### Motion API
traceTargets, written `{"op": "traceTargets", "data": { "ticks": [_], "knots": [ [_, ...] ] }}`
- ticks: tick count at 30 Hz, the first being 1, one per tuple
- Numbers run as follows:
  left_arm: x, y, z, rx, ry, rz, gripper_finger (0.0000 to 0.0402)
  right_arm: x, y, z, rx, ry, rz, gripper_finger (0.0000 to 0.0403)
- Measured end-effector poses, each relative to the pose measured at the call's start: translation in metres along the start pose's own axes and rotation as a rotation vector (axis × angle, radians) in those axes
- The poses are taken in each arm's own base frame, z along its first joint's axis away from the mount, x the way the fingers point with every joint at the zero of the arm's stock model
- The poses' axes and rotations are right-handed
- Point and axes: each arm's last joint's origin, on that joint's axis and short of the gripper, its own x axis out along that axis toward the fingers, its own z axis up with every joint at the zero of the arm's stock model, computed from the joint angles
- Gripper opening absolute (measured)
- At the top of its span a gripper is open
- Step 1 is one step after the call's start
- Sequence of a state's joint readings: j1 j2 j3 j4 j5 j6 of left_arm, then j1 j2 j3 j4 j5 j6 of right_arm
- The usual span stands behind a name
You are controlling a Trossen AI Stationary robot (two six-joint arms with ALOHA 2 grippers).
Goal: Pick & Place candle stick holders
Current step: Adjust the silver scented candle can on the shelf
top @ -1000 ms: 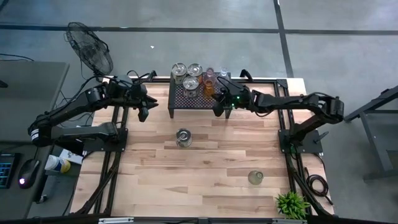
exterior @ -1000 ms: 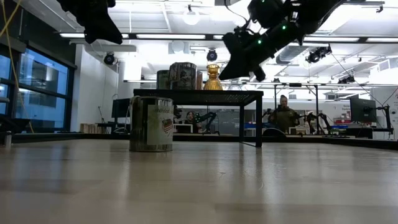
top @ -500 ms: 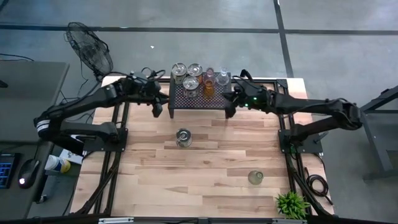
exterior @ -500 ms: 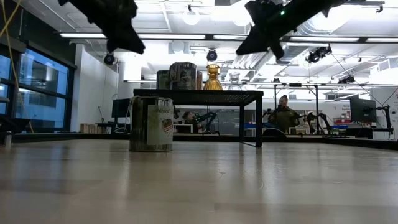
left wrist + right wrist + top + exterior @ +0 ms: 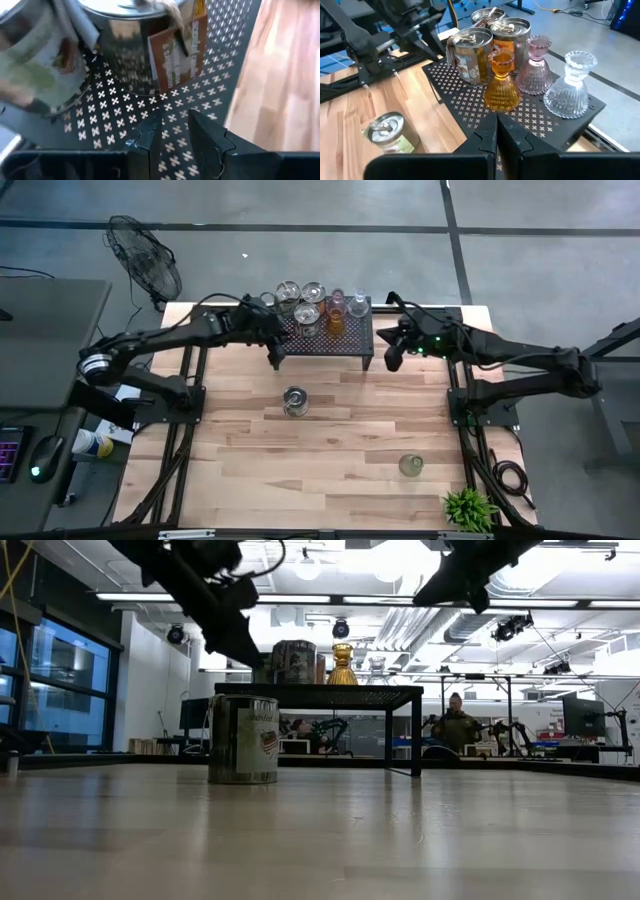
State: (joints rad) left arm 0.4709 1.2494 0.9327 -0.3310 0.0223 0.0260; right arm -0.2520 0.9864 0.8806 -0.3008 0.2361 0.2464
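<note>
The black perforated stand (image 5: 323,332) at the table's far edge carries three silvery tin holders (image 5: 303,300), an amber glass one (image 5: 501,84), a pink one (image 5: 535,65) and a clear one (image 5: 570,86). One more silvery holder (image 5: 295,401) stands on its base mid-table, and a greenish glass one (image 5: 410,465) stands near the right front. My left gripper (image 5: 277,352) hangs open above the stand's left end, a labelled tin (image 5: 135,45) just ahead of its fingers (image 5: 150,142). My right gripper (image 5: 392,358) is shut and empty, in the air off the stand's right end.
A small green potted plant (image 5: 468,508) sits at the near right corner. The bare wooden table top (image 5: 330,480) spreads from the stand to the near edge. A fan (image 5: 145,260) stands on the floor beyond the far left corner.
My left gripper has swung toward the table's right and sunk, coming from beside the stand to over its left end. My right gripper has drawn back from over the stand toward the right edge and risen. No holder has moved.
</note>
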Motion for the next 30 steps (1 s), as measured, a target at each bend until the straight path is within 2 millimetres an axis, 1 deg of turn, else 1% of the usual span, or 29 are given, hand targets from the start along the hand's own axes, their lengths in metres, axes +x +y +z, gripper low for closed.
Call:
{"op": "traceTargets", "data": {
  "ticks": [3, 6, 8, 13, 17, 22, 30],
  "knots": [
    [0.011, 0.0, -0.003, 0.084, 0.027, 0.008, 0.0092, -0.005, -0.001, -0.001, -0.01, 0.009, 0.001, 0.0],
    [0.016, 0.003, -0.003, 0.109, 0.038, 0.063, 0.0092, -0.009, -0.002, -0.001, -0.023, 0.016, 0.005, 0.0],
    [0.016, 0.008, -0.003, 0.098, 0.036, 0.094, 0.0092, -0.011, -0.003, -0.002, -0.031, 0.025, 0.005, 0.0],
    [0.016, 0.021, 0.003, 0.058, -0.038, 0.089, 0.0092, -0.013, -0.003, -0.003, -0.054, 0.035, 0.02, 0.0],
    [0.015, 0.027, 0.004, 0.031, -0.057, 0.102, 0.0092, -0.012, -0.002, -0.003, -0.07, 0.04, 0.041, 0.0],
    [0.015, 0.025, 0.009, 0.029, -0.109, 0.038, 0.0092, -0.013, -0.002, -0.003, -0.078, 0.044, 0.052, 0.0],
    [0.014, 0.025, 0.014, 0.009, -0.159, 0.023, 0.0092, -0.013, -0.002, -0.004, -0.079, 0.051, 0.058, 0.0]
  ]
}}
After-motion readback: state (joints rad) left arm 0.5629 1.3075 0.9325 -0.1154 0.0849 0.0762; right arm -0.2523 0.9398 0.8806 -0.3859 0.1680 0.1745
